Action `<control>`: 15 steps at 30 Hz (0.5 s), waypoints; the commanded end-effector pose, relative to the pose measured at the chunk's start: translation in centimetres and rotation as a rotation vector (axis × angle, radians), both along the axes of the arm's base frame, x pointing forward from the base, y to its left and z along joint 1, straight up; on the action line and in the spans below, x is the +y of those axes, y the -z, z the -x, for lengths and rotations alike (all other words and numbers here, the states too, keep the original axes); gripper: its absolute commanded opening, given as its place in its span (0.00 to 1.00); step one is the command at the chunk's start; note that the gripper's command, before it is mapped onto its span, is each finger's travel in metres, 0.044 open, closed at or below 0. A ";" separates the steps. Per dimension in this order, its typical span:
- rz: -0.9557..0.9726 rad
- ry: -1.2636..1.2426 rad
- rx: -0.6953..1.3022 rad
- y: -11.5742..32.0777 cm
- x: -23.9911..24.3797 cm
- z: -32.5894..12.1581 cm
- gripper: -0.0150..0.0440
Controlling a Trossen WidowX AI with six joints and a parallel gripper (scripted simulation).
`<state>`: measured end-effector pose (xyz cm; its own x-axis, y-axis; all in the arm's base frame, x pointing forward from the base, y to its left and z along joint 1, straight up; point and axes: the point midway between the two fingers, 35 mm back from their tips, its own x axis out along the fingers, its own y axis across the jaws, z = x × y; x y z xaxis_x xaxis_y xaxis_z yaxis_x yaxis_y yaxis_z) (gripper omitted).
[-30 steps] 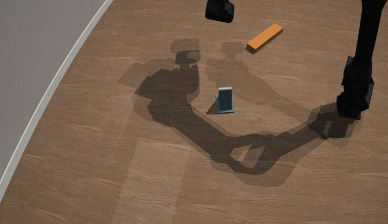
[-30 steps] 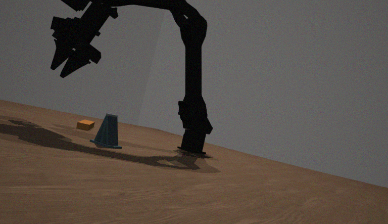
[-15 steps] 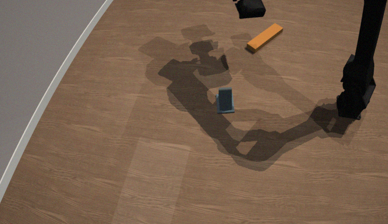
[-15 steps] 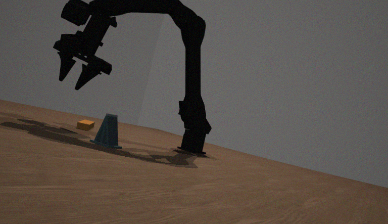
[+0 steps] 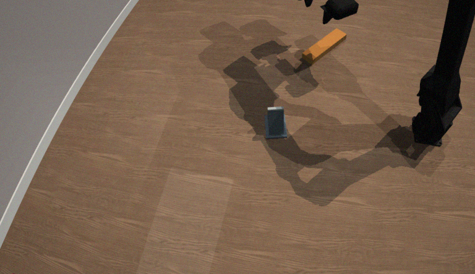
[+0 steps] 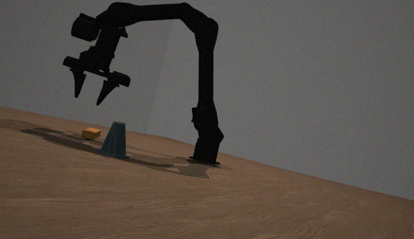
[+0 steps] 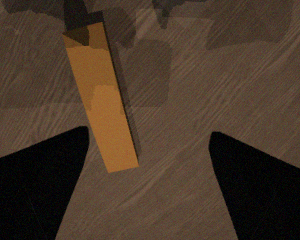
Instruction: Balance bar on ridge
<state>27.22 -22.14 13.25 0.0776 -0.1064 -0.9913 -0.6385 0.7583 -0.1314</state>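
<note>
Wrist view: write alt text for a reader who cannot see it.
An orange bar lies flat on the wooden table, slightly angled, ahead of the open, empty jaws whose two dark fingers frame the lower corners. Arm shadows darken the wood beyond the bar.
</note>
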 end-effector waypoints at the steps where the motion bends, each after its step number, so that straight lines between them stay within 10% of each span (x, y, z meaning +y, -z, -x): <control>1: -0.028 -0.094 0.032 0.5 -0.4 1.7 0.79; 15: -0.074 -0.240 0.073 1.3 -1.0 4.4 0.79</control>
